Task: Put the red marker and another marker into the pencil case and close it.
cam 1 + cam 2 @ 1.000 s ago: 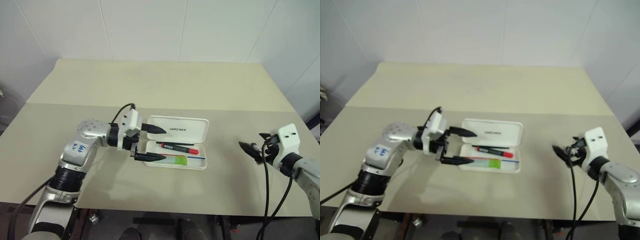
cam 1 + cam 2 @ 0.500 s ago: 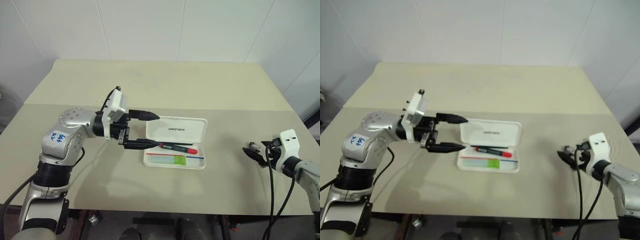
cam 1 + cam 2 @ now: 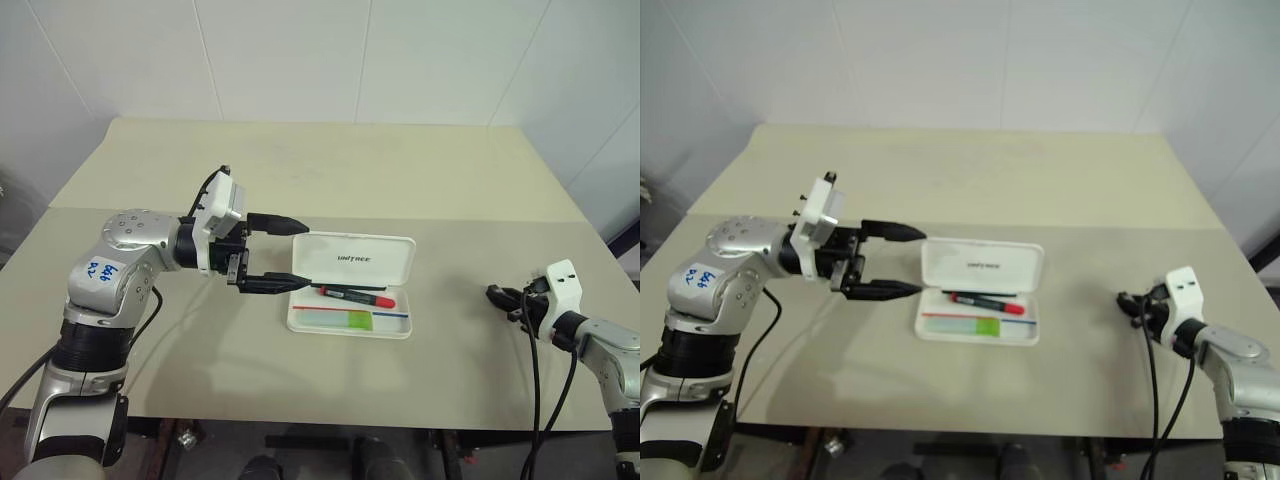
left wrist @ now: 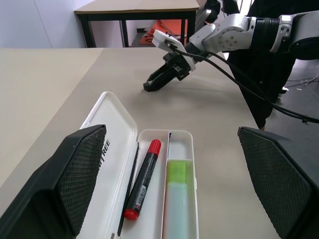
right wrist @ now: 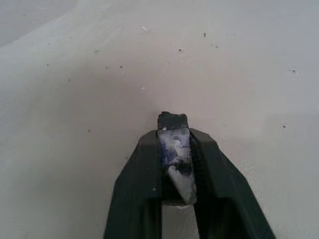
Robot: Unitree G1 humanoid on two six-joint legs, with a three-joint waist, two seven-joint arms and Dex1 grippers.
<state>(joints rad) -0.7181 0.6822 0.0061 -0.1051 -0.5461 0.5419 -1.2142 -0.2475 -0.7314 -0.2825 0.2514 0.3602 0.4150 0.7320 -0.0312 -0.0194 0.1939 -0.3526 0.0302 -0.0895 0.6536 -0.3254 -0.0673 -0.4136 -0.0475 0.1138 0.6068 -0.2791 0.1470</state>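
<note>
So both markers look like they're already in the pencil case [image 3: 350,290], and by my read the only things left are dealing with the small object in the right gripper and flipping the lid shut. The case sits open about mid-table, its long axis running 9 to 3 across the table [image 3: 330,170], with the lid [image 3: 355,258] standing up along the 12 o'clock edge. The red marker [image 3: 355,294] lies lengthwise in the tray just under the lid hinge, and the green-ended highlighter [image 3: 340,318] lies parallel in the compartment on the near side at 6 o'clock.

The part that matters: the left gripper [image 3: 290,251] is parked right at the case's 9 o'clock end, pointing toward 3, so it's lined up along the case's length instead of behind the lid. Its fingers are spread as wide as they go with nothing between them; the far one sits about level with the lid's top edge, the near one by the tray's corner. I'd guess it needs to get behind that lid from the 12 o'clock side and push it toward 6.

The left arm is way closer. The right gripper [image 3: 505,297] sits well off at 3 o'clock, low over the table, fingers pinched shut on a small whitish, blue and black object.
</note>
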